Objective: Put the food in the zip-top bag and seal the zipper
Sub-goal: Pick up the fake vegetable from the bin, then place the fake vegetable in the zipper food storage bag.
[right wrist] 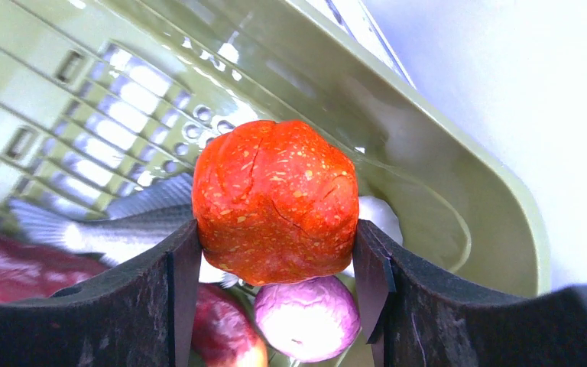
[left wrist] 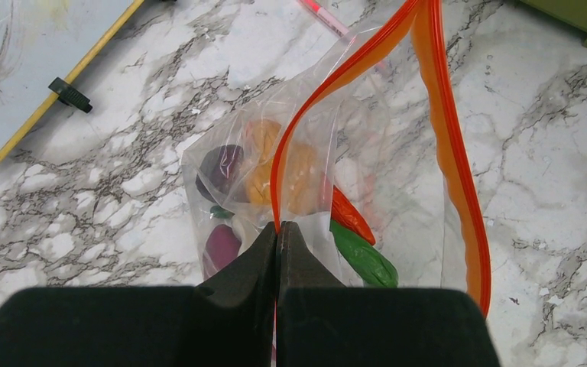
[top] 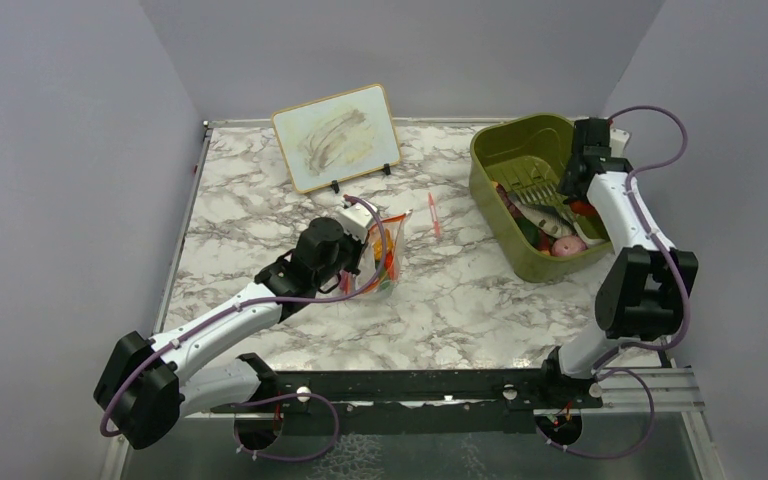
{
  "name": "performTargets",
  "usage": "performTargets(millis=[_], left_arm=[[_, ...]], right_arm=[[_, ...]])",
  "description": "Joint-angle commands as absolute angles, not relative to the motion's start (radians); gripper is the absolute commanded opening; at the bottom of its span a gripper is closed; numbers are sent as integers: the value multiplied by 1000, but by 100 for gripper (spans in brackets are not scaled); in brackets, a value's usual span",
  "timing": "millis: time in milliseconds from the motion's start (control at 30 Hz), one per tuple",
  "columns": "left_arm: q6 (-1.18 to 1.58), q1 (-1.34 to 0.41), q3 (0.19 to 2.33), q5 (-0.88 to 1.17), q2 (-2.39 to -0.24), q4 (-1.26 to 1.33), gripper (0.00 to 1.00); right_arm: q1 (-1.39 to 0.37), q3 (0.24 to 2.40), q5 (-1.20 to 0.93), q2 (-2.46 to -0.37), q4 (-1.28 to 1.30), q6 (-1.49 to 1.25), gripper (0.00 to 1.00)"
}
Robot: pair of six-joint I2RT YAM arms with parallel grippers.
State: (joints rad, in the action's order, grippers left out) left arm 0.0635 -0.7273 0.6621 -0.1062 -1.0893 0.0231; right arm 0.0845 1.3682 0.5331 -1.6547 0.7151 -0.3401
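Note:
The clear zip-top bag (top: 385, 255) stands open in the middle of the table. In the left wrist view its red-orange zipper (left wrist: 458, 176) gapes wide. Inside lie an orange ball (left wrist: 290, 168), an orange-red carrot-like piece (left wrist: 351, 218), a green piece (left wrist: 363, 256) and dark purple pieces (left wrist: 222, 164). My left gripper (left wrist: 278, 229) is shut on the near lip of the bag (left wrist: 397, 176) at the zipper strip. My right gripper (right wrist: 275, 245) is over the olive bin (right wrist: 458, 176), shut on a round orange-red toy fruit (right wrist: 275, 199).
The olive-green bin (top: 505, 150) at the back right holds a toy fish (right wrist: 122, 225), a purple-white ball (right wrist: 306, 317) and a dark red piece. A red-pink pen (top: 433, 215) lies right of the bag. A small whiteboard (top: 338, 135) stands at the back.

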Motion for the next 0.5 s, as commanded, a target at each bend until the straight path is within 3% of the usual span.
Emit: performTargets(millis=[0,267,467], left_arm=[[60,-730,681,-126,-1070,63,0],[114,-729,672,-44,-1084,150,0],[157,-729,762,40,-1125,62,0]], right_arm=[[57,1391,455,-1566,618,-292,45],[-18,1364,314,-1452,536,-266,44],[-123,1365,271,-1385,536,-262,44]])
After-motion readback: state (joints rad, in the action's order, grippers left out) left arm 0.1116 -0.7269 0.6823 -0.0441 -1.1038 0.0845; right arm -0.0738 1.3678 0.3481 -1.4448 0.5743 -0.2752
